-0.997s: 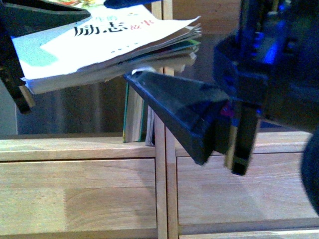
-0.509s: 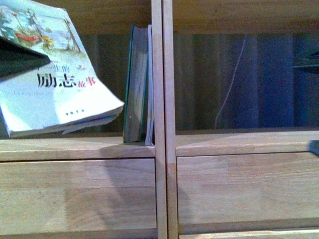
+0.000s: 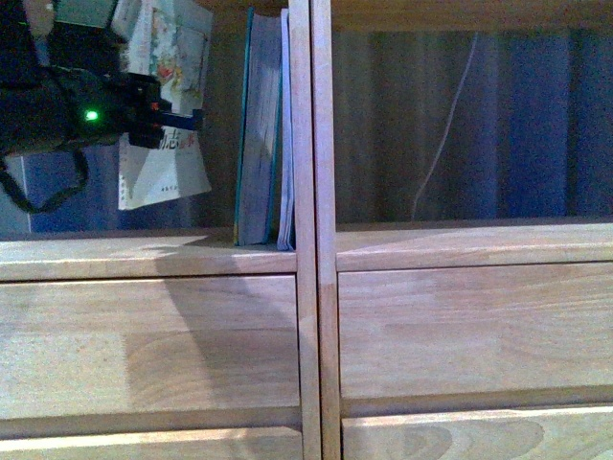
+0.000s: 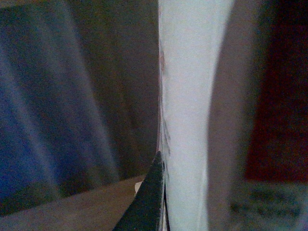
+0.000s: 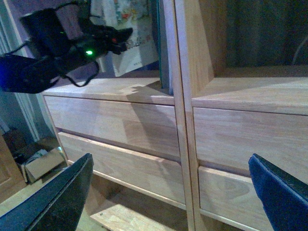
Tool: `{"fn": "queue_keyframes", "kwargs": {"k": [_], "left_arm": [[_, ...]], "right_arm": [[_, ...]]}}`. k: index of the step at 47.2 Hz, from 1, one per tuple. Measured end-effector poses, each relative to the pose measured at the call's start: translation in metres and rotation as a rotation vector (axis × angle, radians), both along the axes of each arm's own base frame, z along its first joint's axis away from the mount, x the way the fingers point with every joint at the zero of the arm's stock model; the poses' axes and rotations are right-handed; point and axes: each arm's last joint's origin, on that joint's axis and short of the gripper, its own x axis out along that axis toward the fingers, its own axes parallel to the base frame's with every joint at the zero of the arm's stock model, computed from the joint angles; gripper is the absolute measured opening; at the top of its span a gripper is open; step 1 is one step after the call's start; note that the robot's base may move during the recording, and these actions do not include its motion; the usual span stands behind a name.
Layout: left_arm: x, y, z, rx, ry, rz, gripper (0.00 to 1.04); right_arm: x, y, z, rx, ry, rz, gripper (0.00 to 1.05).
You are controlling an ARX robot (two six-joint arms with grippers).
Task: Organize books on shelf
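Paperback (image 3: 172, 172) aloft in shelf's (image 3: 144, 259) left compartment.
Front: left gripper's (image 3: 177, 120) jaws clench the paperback; teal book (image 3: 257, 144), thin pale book (image 3: 285, 144) upright at the divider (image 3: 305, 115). Left wrist: paperback (image 4: 187, 120) cover close. Right wrist: right gripper's (image 5: 169, 161) jaws released.

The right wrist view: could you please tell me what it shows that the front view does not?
Only the right wrist view shows the right end effector, open, and a cardboard box down beside the shelf. Only the front view shows the thin pale book against the divider. Both show the left end effector gripping the paperback, and the teal book upright.
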Motion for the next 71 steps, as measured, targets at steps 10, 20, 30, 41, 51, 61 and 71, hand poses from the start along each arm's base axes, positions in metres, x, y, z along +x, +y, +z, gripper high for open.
{"fn": "queue_keyframes", "kwargs": {"k": [10, 20, 30, 41, 51, 61, 71], "left_arm": [[0.042, -0.021, 0.000, 0.105, -0.055, 0.086, 0.07], [0.074, -0.032, -0.020, 0.124, -0.007, 0.136, 0.07], [0.079, -0.035, -0.029, 0.087, 0.025, 0.124, 0.07], [0.077, -0.042, -0.029, 0.052, 0.031, 0.110, 0.07], [0.070, -0.054, -0.037, 0.042, 0.075, 0.077, 0.24], [0.044, -0.049, -0.040, 0.030, 0.046, 0.102, 0.68], [0.008, -0.043, -0.027, -0.001, -0.006, 0.064, 0.97]], "right_arm": [[0.000, 0.000, 0.000, -0.006, -0.004, 0.001, 0.98], [0.000, 0.000, 0.000, -0.006, -0.004, 0.001, 0.98], [0.000, 0.000, 0.000, -0.006, -0.004, 0.001, 0.98], [0.000, 0.000, 0.000, -0.006, -0.004, 0.001, 0.98], [0.000, 0.000, 0.000, -0.006, -0.004, 0.001, 0.98], [0.000, 0.000, 0.000, -0.006, -0.004, 0.001, 0.98], [0.000, 0.000, 0.000, -0.006, -0.004, 0.001, 0.98]]}}
